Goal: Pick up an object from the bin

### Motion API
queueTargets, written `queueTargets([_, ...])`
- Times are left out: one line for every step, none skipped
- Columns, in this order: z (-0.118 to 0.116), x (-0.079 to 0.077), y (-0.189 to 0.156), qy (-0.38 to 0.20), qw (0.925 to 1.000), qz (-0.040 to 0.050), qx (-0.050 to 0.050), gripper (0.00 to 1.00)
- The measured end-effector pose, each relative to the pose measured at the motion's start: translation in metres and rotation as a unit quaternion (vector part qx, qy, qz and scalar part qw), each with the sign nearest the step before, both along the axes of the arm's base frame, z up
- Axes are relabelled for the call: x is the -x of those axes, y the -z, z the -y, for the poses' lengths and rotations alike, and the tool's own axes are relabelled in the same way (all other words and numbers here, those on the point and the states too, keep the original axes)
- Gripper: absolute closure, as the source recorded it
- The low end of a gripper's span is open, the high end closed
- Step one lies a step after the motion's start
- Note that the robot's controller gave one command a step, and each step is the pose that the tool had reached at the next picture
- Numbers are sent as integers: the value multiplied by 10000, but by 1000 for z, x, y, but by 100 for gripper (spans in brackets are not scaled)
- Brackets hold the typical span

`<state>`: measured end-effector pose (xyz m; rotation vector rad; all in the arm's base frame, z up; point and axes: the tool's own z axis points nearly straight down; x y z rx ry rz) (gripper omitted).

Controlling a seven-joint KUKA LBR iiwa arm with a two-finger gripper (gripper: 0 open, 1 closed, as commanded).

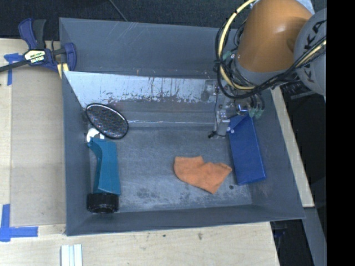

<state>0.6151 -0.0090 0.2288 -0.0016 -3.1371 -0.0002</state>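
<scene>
**Figure.** Bin seen from above, with the arm entering from the right. The gripper (223, 121) hangs low near the back right of the bin (138, 43), beneath the arm's orange cover (277, 32). It is just beside the upper left corner of a flat blue slab (248, 154). Whether the gripper is wide or narrow cannot be told from this angle, and nothing is seen held in it.

The blue slab lies along the right wall and appears to lean against it. It is the thing nearest the gripper and so the likely target. A crumpled orange cloth (202, 173) lies on the floor just beside the slab's lower left edge. A blue-handled brush (108, 170) with a black mesh head lies well apart, along the left wall.

**Technique.**
- The slab is broad and thin, so the grasp should span its thin dimension at the upper edge, not its wide face.
- The gripper should be centred over that edge before it closes, because a hold at one corner would let the slab swing.
- The lift should go straight up and slightly away from the right wall, so the slab does not scrape it or drag the cloth.
</scene>
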Motion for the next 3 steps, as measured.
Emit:
queueTargets([0, -1, -5, 0, 10000, 44, 1, 0])
queueTargets([12, 36, 27, 12, 10000, 54, 0, 0])
queueTargets([1, 66, 56, 116, 9999, 33, 2, 0])
